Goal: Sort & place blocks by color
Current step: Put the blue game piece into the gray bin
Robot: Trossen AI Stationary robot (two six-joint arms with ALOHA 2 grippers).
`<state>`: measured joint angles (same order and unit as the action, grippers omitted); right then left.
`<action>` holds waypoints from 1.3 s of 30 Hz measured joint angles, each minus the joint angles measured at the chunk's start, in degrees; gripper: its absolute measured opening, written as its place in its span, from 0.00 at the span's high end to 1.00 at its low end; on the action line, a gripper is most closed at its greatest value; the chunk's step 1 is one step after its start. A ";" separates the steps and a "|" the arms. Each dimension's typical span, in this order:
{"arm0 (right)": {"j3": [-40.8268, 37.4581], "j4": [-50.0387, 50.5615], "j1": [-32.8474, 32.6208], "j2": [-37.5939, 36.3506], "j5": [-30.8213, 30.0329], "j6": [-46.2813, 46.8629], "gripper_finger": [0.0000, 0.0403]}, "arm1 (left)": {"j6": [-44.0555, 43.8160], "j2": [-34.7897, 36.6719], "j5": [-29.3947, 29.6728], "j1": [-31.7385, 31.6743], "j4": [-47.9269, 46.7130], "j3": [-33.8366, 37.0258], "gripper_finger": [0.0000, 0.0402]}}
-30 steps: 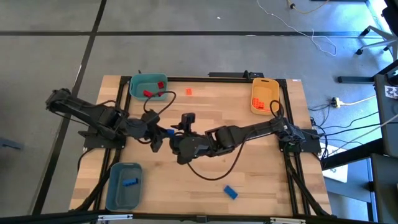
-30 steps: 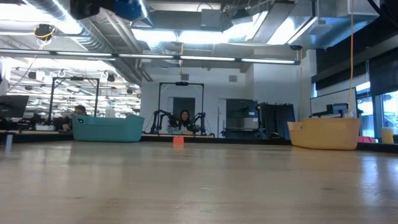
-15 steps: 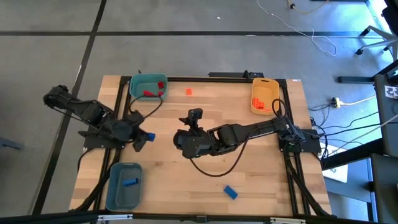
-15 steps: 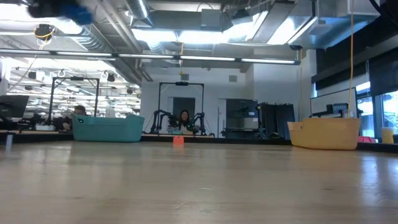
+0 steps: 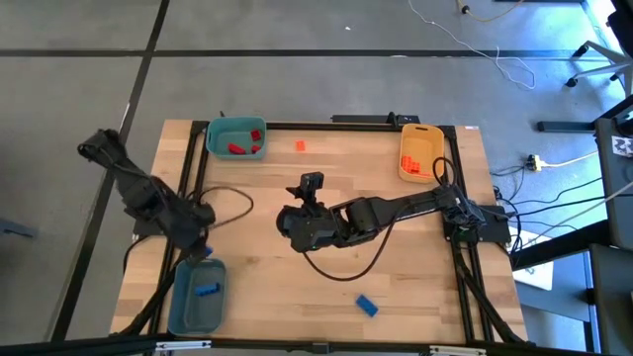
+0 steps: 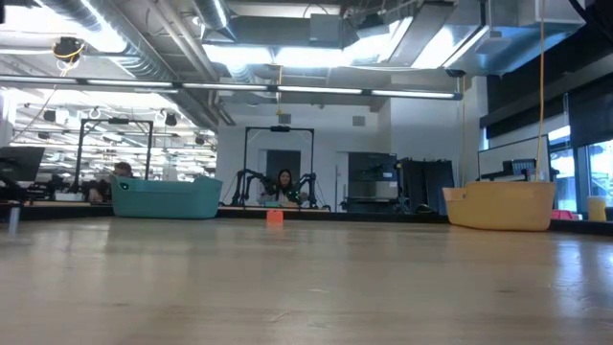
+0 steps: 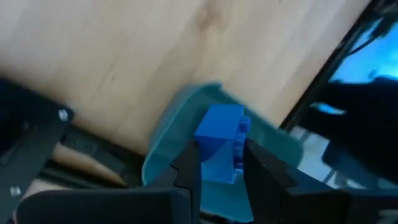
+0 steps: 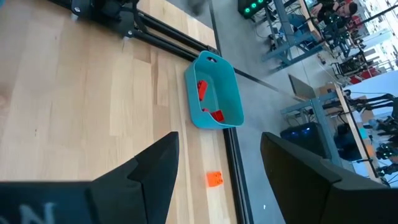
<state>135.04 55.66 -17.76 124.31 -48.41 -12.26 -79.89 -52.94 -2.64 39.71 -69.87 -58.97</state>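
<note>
My left gripper [image 5: 201, 247] is shut on a blue block [image 7: 219, 146] and hovers above the far end of the grey-blue bin [image 5: 197, 295], which holds another blue block [image 5: 206, 291]. My right gripper [image 5: 309, 190] is open and empty above the table's middle; its fingers [image 8: 155, 171] stand wide apart. A lone orange block [image 5: 301, 145] lies on the table near the far edge and also shows in the low view [image 6: 275, 217]. A blue block [image 5: 367, 306] lies near the front edge. Red blocks [image 5: 242, 146] lie in the teal bin [image 5: 235, 137]. My left gripper pinches the blue block by two opposite sides [image 7: 205, 155] between its two fingers. The block stands out past the fingertips, lifted clear, above the grey-blue bin's rim [image 7: 168, 130].
The yellow-orange bin [image 5: 419, 153] at the far right holds orange blocks [image 5: 413, 164]. The teal bin [image 6: 168, 198] and the yellow-orange bin [image 6: 500, 206] stand at the far edge in the low view. Bare wood lies between the bins and along the front.
My left gripper has carried the blue block from the table's middle toward the left and near edges, ending above the grey-blue bin. It has stayed shut on the block. It has left the low view's top edge.
</note>
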 joint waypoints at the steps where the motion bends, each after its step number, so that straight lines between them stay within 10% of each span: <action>1: 0.00 0.00 0.00 -0.02 0.00 -0.01 0.43 | -0.83 -0.72 -0.59 0.91 0.10 0.58 0.80; 19: -0.04 -0.02 0.89 -0.02 0.36 1.63 0.43 | -11.50 -10.77 -3.05 11.08 22.66 20.82 0.80; 39: -0.04 -0.04 0.87 -0.02 1.93 1.65 0.43 | -14.57 -12.01 -3.57 11.69 27.30 22.81 0.61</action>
<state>135.00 55.61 -16.88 124.29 -46.48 -10.61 -94.45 -64.95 -6.21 51.40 -42.57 -36.16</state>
